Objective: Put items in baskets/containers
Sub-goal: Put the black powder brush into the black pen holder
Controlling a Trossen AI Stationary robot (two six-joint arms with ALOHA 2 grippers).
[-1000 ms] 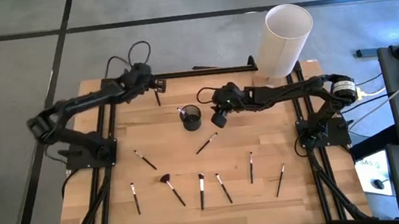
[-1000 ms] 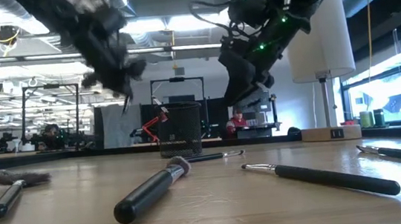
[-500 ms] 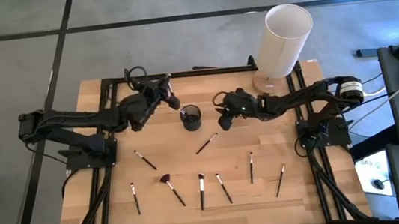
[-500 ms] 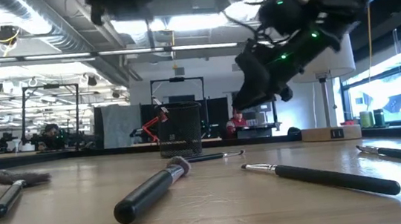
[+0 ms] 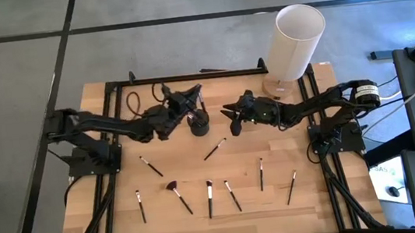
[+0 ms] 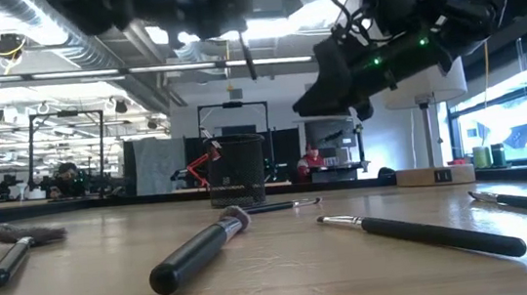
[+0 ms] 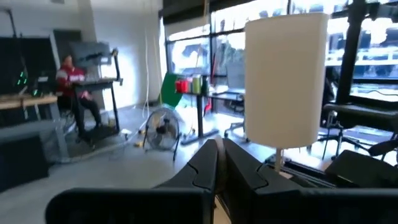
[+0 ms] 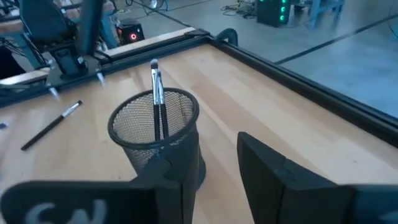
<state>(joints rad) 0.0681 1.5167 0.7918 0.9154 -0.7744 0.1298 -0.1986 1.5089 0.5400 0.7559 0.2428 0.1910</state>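
Over the mesh cup (image 5: 199,122) near the back middle of the desk (image 5: 119,166), the left gripper (image 5: 193,102) pinches a brush (image 6: 247,53), its jaws closed and its tip hidden overhead. Right of the cup, the right gripper (image 5: 228,114) hangs with jaws parted and empty; two brushes (image 8: 158,106) stand inside the cup, others (image 5: 210,198) lie along the front.

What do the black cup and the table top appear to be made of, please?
The cup looks like black wire mesh, probably matte-coated metal: light passes through its fine grid wall, and two brushes show inside. The table top looks like pale wood in glued strips, with visible grain lines and a low sheen.
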